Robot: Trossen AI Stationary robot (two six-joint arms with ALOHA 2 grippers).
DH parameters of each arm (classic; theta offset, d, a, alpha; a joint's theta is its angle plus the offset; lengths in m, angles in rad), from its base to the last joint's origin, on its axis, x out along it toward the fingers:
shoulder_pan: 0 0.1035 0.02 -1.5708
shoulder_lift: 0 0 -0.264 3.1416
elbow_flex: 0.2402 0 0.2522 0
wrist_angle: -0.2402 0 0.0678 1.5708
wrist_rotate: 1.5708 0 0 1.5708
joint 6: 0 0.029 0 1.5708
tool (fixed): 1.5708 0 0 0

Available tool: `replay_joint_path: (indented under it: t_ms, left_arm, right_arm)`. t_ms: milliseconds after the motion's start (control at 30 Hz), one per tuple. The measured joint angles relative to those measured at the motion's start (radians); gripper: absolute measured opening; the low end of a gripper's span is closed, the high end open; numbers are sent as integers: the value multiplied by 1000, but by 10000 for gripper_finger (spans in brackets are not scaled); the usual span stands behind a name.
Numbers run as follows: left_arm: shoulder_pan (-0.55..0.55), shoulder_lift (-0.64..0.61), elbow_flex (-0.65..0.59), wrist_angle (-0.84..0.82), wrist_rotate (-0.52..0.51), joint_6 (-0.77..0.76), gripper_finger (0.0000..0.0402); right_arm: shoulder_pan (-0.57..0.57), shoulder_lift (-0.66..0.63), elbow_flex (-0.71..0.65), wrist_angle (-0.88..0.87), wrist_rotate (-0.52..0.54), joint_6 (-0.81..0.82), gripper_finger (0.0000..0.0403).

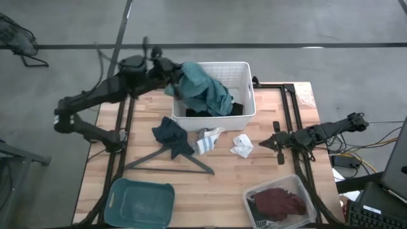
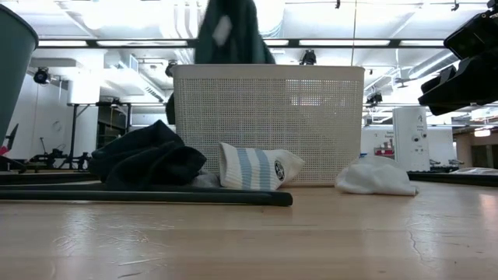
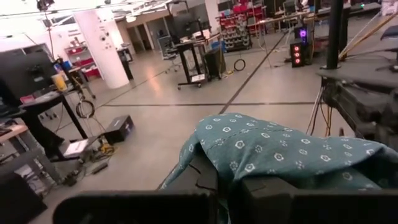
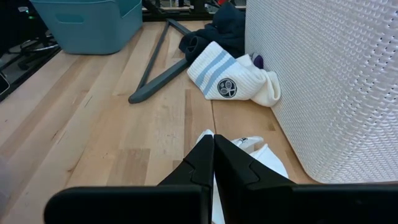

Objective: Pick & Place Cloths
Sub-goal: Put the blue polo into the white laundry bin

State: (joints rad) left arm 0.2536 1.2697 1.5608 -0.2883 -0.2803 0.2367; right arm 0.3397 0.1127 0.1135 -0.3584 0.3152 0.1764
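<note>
Left gripper [image 1: 176, 81] is clamped on the teal cloth [image 1: 205, 92], holding it over the white basket [image 1: 245, 109] at the table's far side. Right gripper [image 4: 213, 144] waits at the right, fingers pressed together, near the small white cloth [image 1: 241, 146].

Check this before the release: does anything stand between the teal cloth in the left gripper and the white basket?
Nothing visible does. The left gripper, shut on the teal cloth, hangs it over the white basket, partly inside already.
</note>
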Motion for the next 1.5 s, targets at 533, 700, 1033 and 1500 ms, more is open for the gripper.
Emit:
replay_joint_path:
  t_ms: [533, 700, 1033, 1500]
  left_arm:
    - [60, 444, 563, 6, 214, -114, 10]
    - [67, 514, 676, -24, 319, -193, 11]
    - [68, 521, 626, -493, 183, -190, 12]
    - [77, 519, 207, -406, 142, -202, 158]
  right_arm:
    - [0, 0, 0, 0, 0, 0, 8]
    - [0, 0, 0, 0, 0, 0, 8]
    - [0, 0, 0, 0, 0, 0, 8]
    - [0, 0, 0, 0, 0, 0, 8]
